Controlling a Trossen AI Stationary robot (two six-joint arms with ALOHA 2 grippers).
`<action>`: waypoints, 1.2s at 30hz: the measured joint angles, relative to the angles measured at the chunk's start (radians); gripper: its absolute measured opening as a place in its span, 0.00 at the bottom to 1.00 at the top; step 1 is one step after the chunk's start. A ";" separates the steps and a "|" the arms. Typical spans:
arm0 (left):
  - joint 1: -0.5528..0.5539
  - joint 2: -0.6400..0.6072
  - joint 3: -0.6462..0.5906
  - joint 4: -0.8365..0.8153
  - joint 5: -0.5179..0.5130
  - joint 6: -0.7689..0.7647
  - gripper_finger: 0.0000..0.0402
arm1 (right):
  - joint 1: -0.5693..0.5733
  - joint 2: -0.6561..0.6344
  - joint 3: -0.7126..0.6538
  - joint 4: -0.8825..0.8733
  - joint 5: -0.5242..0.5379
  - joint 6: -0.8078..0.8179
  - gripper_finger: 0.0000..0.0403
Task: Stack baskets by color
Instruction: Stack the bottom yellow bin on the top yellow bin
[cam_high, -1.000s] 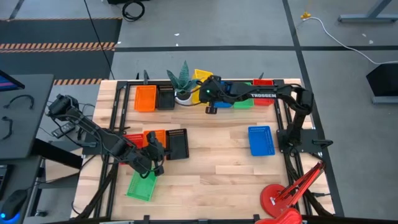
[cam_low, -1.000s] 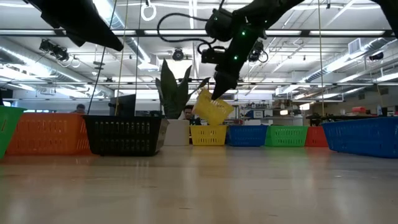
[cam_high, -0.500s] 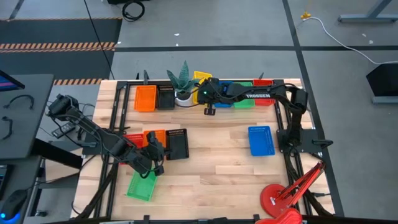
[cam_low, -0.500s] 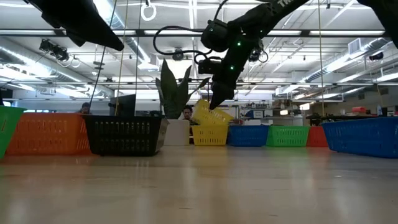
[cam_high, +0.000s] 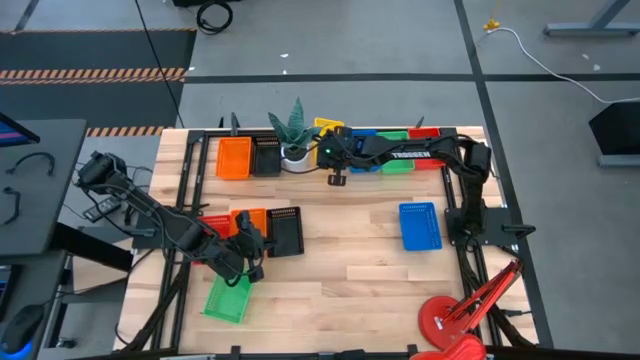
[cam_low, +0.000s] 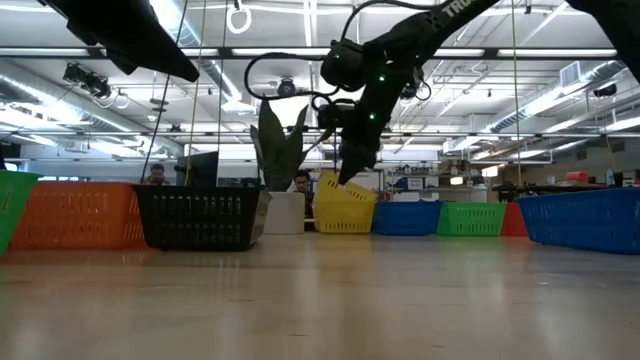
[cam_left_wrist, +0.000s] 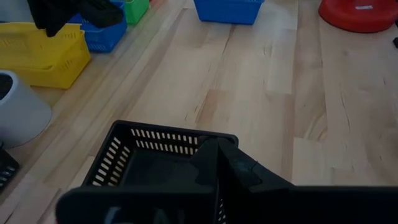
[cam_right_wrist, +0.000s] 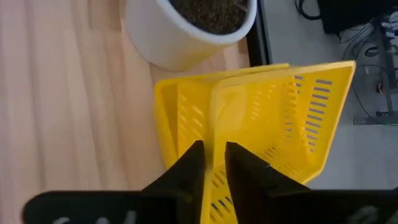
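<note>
Near row: green basket (cam_high: 227, 297) at the bench's (cam_high: 340, 270) front; red, orange (cam_high: 250, 222) and black basket (cam_high: 285, 231) just behind.
Left gripper (cam_high: 248, 250): fingers clenched, beside the black basket.
Mid-bench: blue basket (cam_high: 420, 225), alone.
Far row: orange, black, white pot (cam_right_wrist: 189, 28), then yellow baskets (cam_right_wrist: 261, 118), one tilted inside the other.
Right gripper (cam_right_wrist: 213, 163): fingers straddle the tilted basket's wall, slightly parted; grip unclear.
Room: ceiling lights, a person behind.

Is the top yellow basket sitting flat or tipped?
Tipped. The upper yellow basket leans crookedly on the one underneath, one side higher, right gripper at its wall.
</note>
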 joint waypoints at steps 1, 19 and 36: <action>0.000 0.000 0.000 0.000 0.000 0.000 0.03 | 0.001 0.000 0.000 -0.001 0.000 0.002 0.21; 0.000 0.000 0.000 0.001 0.000 -0.001 0.04 | 0.040 -0.039 0.000 0.001 -0.073 0.015 0.28; 0.000 0.000 0.000 -0.005 0.000 -0.006 0.05 | -0.057 -0.027 0.000 0.128 -0.241 0.202 0.01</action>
